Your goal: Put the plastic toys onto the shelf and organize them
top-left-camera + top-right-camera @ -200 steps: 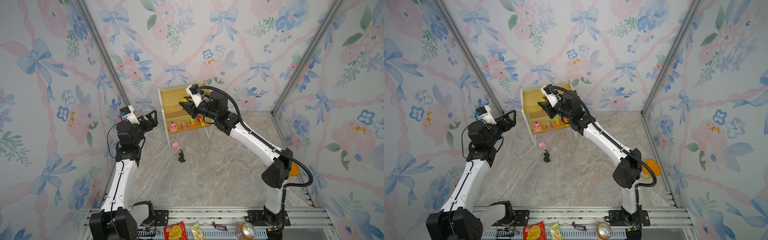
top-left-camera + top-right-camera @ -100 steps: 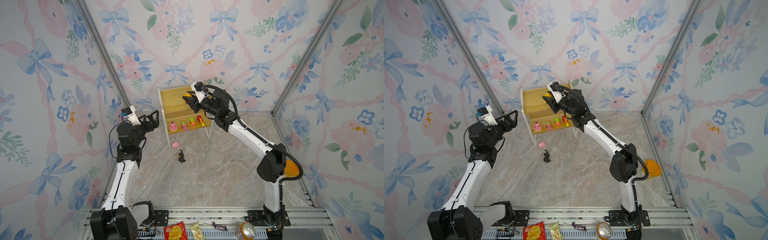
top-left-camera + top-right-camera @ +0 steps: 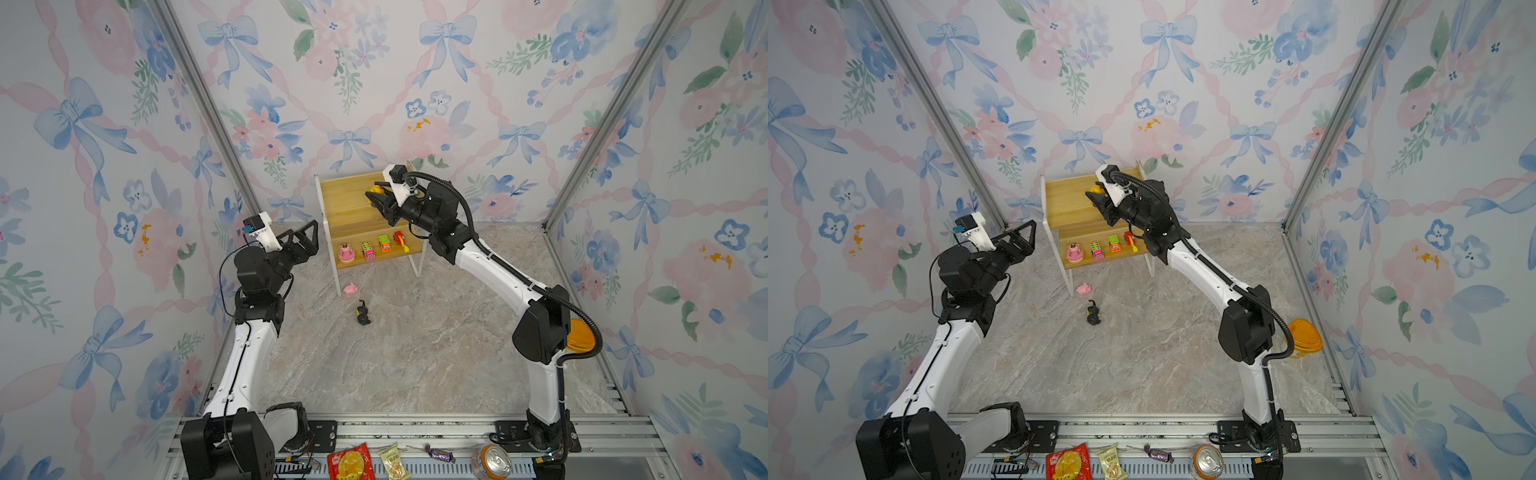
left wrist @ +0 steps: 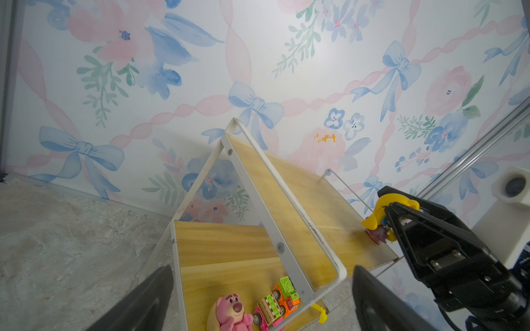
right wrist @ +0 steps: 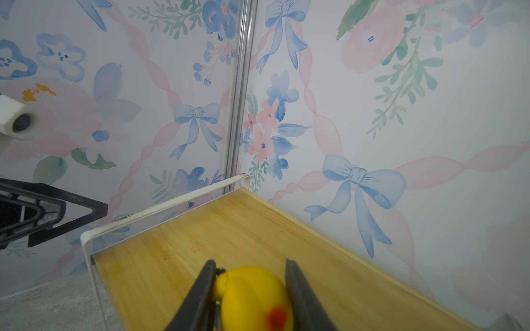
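The right pincer (image 3: 376, 198) grips the yellow-haired figure (image 5: 252, 298) to stand it on the shelf (image 3: 345, 208); the left pincer (image 3: 312, 240) hangs wide, empty

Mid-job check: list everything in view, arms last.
shelf: one, yellow boards, white frame, back wall.
bear: one, pink, lower board, left end.
pink car: one, pink, lower board, beside bear.
green-orange car: one, green-orange, lower board, middle.
red car: one, red, lower board.
yellow figure: one, yellow-haired, top board, in right jaws.
pig: one, pink, floor before shelf.
black figure: one, black-yellow, floor, nearer than pig.
red packet: one, red, front rail.
yellow packet: one, yellow-green, front rail.
candy: one, purple, front rail.
can: one, silver-topped, front rail.
disc: one, orange, behind right arm.
left gripper: one, black, jaws open, left of shelf.
right gripper: one, black, jaws shut on yellow figure.
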Action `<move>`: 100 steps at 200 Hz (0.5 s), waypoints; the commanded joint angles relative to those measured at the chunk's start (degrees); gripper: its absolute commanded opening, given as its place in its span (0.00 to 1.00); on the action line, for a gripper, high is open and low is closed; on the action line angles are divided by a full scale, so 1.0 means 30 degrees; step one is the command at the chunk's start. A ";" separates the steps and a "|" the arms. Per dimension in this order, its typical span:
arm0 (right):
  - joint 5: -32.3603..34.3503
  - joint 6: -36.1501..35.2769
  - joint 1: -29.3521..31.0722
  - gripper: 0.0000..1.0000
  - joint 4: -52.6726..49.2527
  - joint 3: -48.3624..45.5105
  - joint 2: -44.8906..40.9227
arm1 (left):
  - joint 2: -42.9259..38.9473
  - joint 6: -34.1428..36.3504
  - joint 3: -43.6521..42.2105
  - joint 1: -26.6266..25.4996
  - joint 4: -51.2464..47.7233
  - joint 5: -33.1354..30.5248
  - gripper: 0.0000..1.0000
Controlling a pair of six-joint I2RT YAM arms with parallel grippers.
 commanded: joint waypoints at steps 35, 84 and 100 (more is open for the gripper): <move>0.0082 -0.0820 0.0234 0.30 0.0381 -0.0597 0.0161 | 0.0005 -0.0317 -0.0312 0.0024 0.0790 0.0417 0.98; 0.0198 -0.0854 0.0230 0.31 0.0277 -0.0712 0.0307 | 0.0029 -0.0393 -0.0342 0.0009 0.0848 0.0446 0.98; 0.0203 -0.0876 0.0229 0.31 0.0246 -0.0751 0.0293 | 0.0027 -0.0408 -0.0371 -0.0018 0.0867 0.0453 0.98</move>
